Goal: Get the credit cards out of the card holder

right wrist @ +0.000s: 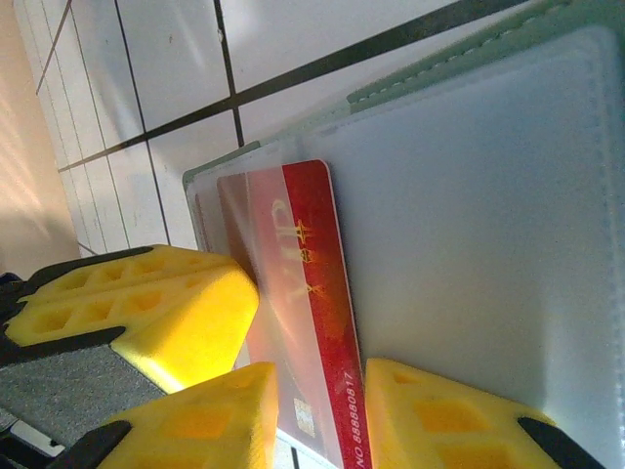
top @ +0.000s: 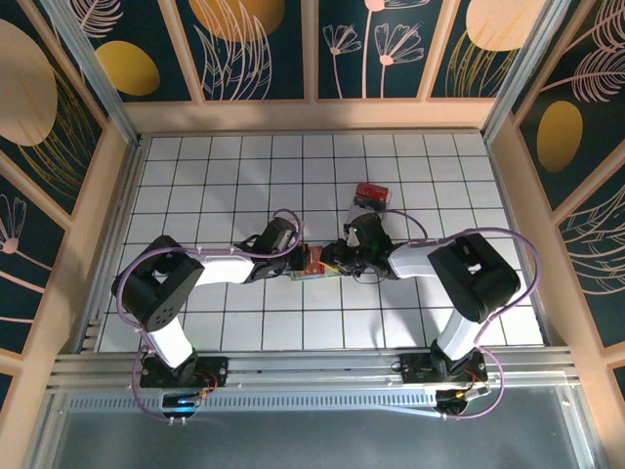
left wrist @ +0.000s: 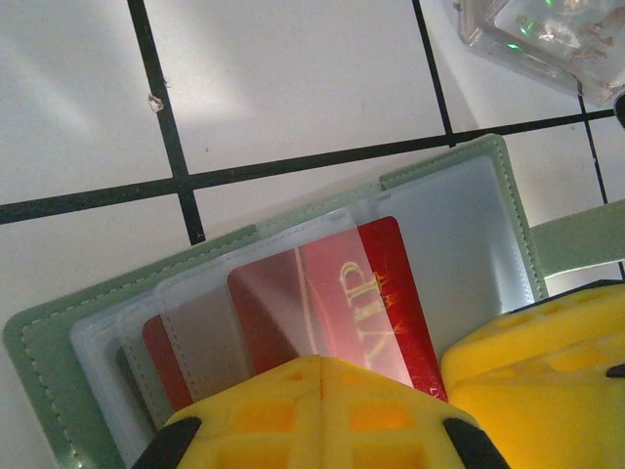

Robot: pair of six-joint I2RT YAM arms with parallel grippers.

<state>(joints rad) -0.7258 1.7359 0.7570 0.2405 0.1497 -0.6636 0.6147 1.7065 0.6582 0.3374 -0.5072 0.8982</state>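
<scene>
Currently mid-extraction: card holder (top: 314, 264) open at table (top: 244, 176) centre, red credit card (left wrist: 391, 293) part-way out. Left end effector (left wrist: 317, 410) closed, pressing card holder down; right end effector (right wrist: 322, 420) parted astride card. Next, likely: pinch, pull clear.

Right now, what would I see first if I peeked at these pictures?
A shiny dark red card with gold letters, tucked in the grey-green card holder on the tiled table. Yellow pincers crowd it: the left pincer shut right by it, the right pincer with fingers either side.

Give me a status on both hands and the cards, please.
Left hand shut, on card holder. Right hand open astride red card, half in sleeve. Clear box nearby, not blocking.
</scene>
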